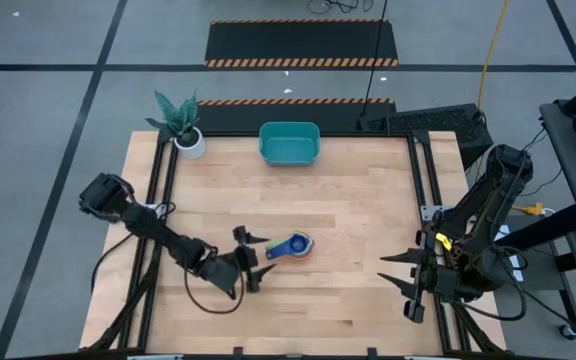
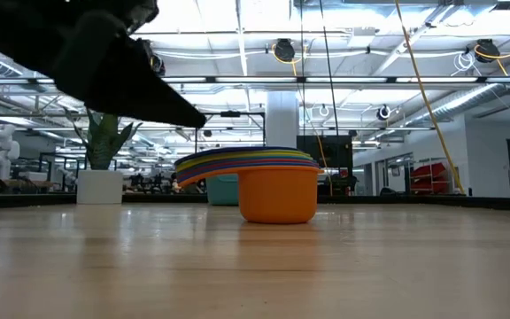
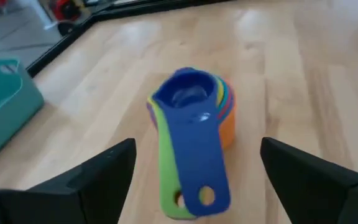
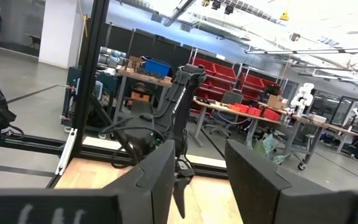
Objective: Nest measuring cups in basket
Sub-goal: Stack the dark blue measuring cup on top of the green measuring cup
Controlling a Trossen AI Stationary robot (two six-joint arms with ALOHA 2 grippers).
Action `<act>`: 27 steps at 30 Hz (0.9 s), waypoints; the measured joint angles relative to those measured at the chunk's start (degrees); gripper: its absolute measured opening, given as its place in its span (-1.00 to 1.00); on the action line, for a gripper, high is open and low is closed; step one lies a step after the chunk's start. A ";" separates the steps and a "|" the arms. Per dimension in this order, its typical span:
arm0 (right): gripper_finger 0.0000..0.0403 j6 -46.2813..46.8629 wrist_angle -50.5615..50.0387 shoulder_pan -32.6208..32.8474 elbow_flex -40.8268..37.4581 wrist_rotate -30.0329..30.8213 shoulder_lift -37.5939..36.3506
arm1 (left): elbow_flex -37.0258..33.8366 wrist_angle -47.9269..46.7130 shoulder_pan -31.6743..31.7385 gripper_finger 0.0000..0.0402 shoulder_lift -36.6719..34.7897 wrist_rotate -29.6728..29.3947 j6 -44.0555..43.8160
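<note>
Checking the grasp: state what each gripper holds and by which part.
Nothing is held. The left gripper stands open above and just short of the stacked measuring cups' handles; the right gripper is open, empty.

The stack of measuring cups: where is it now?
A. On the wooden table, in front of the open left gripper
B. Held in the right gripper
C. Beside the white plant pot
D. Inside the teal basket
A: the stack of measuring cups stands on the table, just ahead of the open left gripper, apart from the basket.

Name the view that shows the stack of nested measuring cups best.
The left wrist view: the stack of nested measuring cups fills it, blue cup on top, handles fanned. The low view shows it side-on, orange bowl lowest. The high view shows it tiny. The right wrist view misses it.
</note>
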 joint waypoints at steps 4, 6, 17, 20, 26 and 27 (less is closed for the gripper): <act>-0.32 -0.01 -0.15 0.00 0.00 0.00 0.00 | -0.61 -1.55 1.60 0.73 -0.04 1.31 -2.54; -0.32 -0.01 -0.15 0.00 0.00 0.00 0.00 | -0.62 -1.30 2.60 0.70 -0.02 4.30 -3.04; -0.32 -0.01 -0.17 0.00 0.00 -0.15 0.00 | -0.64 -1.48 5.64 0.65 2.14 8.08 -4.29; -0.32 -0.01 -0.17 0.00 0.00 -0.17 0.00 | -0.62 -1.54 6.25 0.63 2.12 8.24 -4.39; -0.32 -0.01 -0.17 0.00 0.00 -0.17 0.00 | -0.62 -4.68 9.69 0.56 2.12 17.69 -10.03; -0.32 -0.01 -0.17 0.00 0.00 -0.17 0.00 | -0.62 -5.13 10.32 0.54 2.12 18.81 -11.31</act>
